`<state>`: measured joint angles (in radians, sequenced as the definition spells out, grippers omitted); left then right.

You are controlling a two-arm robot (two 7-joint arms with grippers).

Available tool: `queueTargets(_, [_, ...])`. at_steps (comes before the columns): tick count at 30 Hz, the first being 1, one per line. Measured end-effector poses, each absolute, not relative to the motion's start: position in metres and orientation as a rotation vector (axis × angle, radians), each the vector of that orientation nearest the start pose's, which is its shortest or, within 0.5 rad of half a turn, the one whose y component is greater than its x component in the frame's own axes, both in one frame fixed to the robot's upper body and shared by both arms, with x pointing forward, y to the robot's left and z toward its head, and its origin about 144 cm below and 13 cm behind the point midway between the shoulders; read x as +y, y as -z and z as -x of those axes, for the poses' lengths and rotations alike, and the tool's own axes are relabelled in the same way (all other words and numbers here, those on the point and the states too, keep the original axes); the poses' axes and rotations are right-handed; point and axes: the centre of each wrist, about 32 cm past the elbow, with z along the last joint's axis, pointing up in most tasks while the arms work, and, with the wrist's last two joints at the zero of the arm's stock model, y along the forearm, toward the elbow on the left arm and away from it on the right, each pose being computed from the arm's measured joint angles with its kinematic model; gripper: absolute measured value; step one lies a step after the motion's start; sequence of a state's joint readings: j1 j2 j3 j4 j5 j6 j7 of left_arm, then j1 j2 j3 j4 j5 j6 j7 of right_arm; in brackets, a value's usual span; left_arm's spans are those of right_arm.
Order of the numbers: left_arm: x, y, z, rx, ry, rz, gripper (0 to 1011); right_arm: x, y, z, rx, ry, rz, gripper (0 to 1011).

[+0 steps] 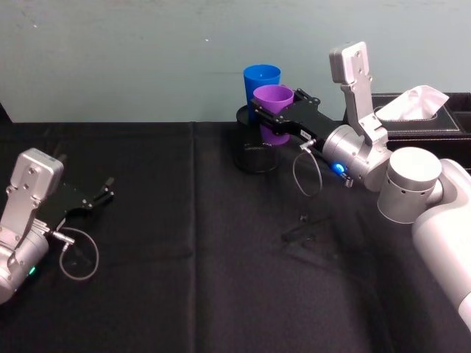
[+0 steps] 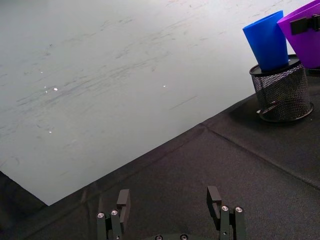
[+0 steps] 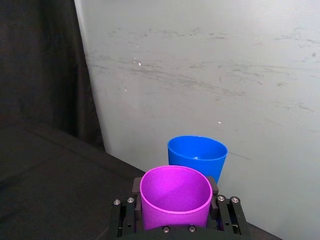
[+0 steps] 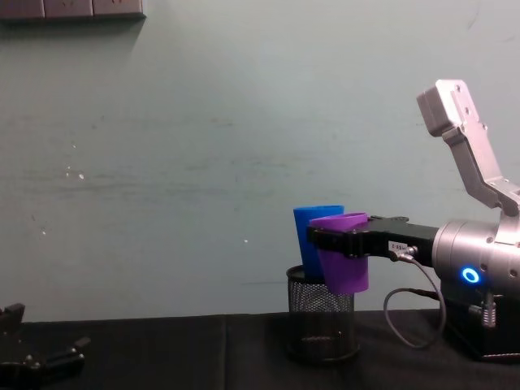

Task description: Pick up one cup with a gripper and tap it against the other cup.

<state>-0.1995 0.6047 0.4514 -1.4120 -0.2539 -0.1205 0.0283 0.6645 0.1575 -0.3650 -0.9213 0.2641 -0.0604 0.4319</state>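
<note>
The right arm (image 1: 401, 184) stretches toward the far middle, held high, its ring (image 1: 338, 168) glowing blue. The right pincer (image 1: 278, 105) lies level, clamped on the purple cup (image 1: 274, 95). The left arm (image 1: 22, 220) sits low at near left, the left pincer (image 1: 103, 190) spread apart.

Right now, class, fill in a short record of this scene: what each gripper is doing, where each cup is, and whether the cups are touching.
Right gripper: shut on the purple plastic tapered cup, held upright above the black tablecloth
Blue plastic tapered cup: standing in the black mesh pen holder, just beyond the purple one
Contact: cannot tell whether the cups touch
Left gripper: open, idle low on the robot's left
</note>
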Motion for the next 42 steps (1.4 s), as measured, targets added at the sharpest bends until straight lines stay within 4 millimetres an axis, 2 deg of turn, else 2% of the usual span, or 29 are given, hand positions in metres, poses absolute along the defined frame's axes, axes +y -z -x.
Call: queueTargets(42, [0.3097, -1.1398, -0.4886, -0.285, -1.248, -0.304, 1000, -0.2130, -1.1983, -0.6280, -0.062, 0.947, 0.055, 735])
